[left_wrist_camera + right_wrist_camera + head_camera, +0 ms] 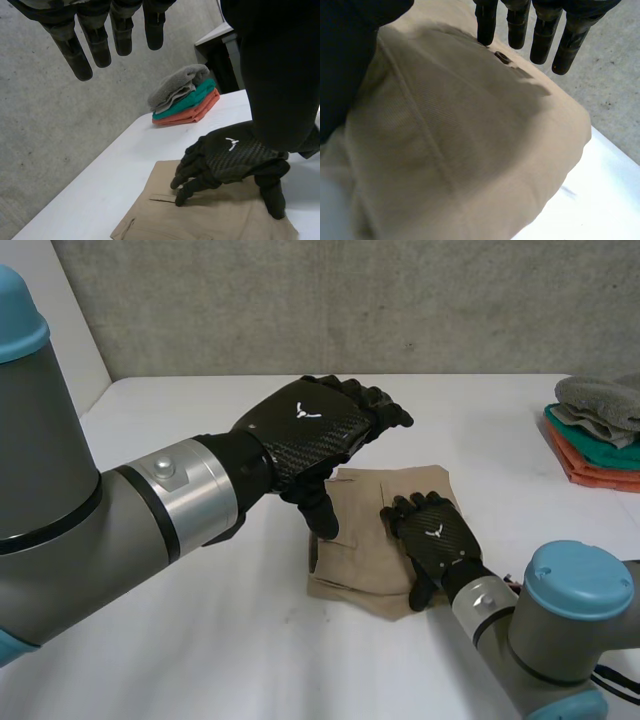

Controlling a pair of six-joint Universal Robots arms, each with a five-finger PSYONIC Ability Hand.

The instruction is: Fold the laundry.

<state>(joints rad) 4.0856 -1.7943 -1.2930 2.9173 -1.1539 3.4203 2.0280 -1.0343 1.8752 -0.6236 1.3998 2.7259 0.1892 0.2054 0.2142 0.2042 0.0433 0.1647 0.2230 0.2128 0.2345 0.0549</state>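
A folded tan garment (365, 530) lies on the white table (250, 640) in front of me. My left hand (310, 425) hovers above its left part, open, with straight fingers (100, 35) and the thumb pointing down at the cloth's left edge. My right hand (432, 535) rests flat on the garment's right part, open, fingers spread on the cloth. From the left wrist, the right hand (235, 157) presses on the tan garment (210, 215). From the right wrist, straight fingers (530, 25) lie over the tan garment (460, 140), near a button.
A stack of folded laundry (600, 430), grey on teal on orange, sits at the table's far right edge; the stack (185, 97) also appears beyond the right hand. A grey wall runs behind the table.
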